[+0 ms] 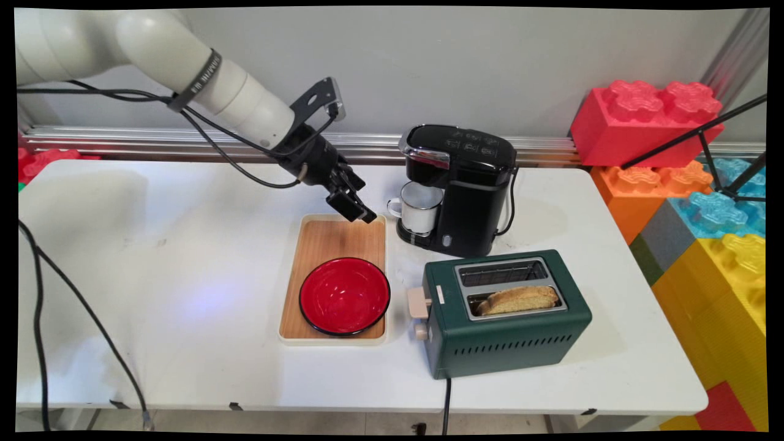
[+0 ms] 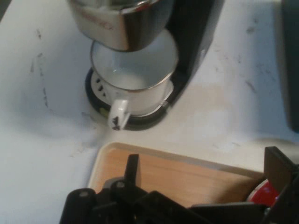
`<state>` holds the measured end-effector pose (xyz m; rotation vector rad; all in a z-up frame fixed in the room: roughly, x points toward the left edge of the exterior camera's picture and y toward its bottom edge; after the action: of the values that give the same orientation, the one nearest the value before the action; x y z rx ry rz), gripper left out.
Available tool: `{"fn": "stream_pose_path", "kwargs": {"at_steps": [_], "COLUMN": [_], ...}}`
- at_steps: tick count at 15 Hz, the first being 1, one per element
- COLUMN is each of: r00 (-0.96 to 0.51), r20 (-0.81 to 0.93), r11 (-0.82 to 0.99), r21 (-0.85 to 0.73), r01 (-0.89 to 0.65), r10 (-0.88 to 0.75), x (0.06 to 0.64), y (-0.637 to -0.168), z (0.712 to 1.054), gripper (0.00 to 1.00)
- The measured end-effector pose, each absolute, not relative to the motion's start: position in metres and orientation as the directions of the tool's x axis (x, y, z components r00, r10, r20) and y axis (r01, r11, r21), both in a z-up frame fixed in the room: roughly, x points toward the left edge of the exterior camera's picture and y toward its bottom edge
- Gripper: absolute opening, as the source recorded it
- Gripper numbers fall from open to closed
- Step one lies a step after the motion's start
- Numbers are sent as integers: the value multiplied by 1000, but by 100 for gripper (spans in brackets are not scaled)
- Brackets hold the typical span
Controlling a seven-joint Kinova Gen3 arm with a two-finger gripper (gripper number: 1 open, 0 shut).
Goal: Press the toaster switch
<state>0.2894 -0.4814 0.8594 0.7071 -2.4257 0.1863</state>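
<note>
Nearest the camera on the white desk (image 1: 184, 343) stands a dark green toaster (image 1: 507, 312), its long axis running left to right and its cream lever and knob on the left end. One slice of bread (image 1: 519, 300) lies lengthwise in the near slot; the far slot shows only its wire grid. A black cord drops from the toaster over the desk's near edge.

Just left of the toaster lies a wooden tray (image 1: 334, 242) with a cream rim, its long axis running near to far. A red bowl (image 1: 344, 296) with a black rim sits upright on the tray's near half.

Over the tray's far edge hangs the black hand (image 1: 355, 205), tilted down and to the right, holding nothing. In the hand view its fingers (image 2: 132, 169) stand spread wide apart, one over the tray's wood and the other at the picture's right edge beside the bowl's red.

Right of the hand, near but apart from it, a black coffee machine (image 1: 465, 190) stands at the far side of the desk. A white mug (image 1: 419, 207) sits upright on its drip plate under the spout, with the handle pointing left toward the hand.

Large coloured toy blocks (image 1: 704, 220) are stacked past the desk's right end.
</note>
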Motion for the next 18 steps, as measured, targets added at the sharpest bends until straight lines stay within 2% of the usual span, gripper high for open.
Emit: {"fn": "stream_pose_path", "kwargs": {"at_steps": [10, 18], "r00": [-692, -725], "r20": [510, 489], "r11": [837, 861], "r21": [114, 128], "r01": [-535, -491], "r10": [-511, -486], "x": [245, 215], "y": [-387, -341], "z": [934, 963], "gripper": [100, 100]}}
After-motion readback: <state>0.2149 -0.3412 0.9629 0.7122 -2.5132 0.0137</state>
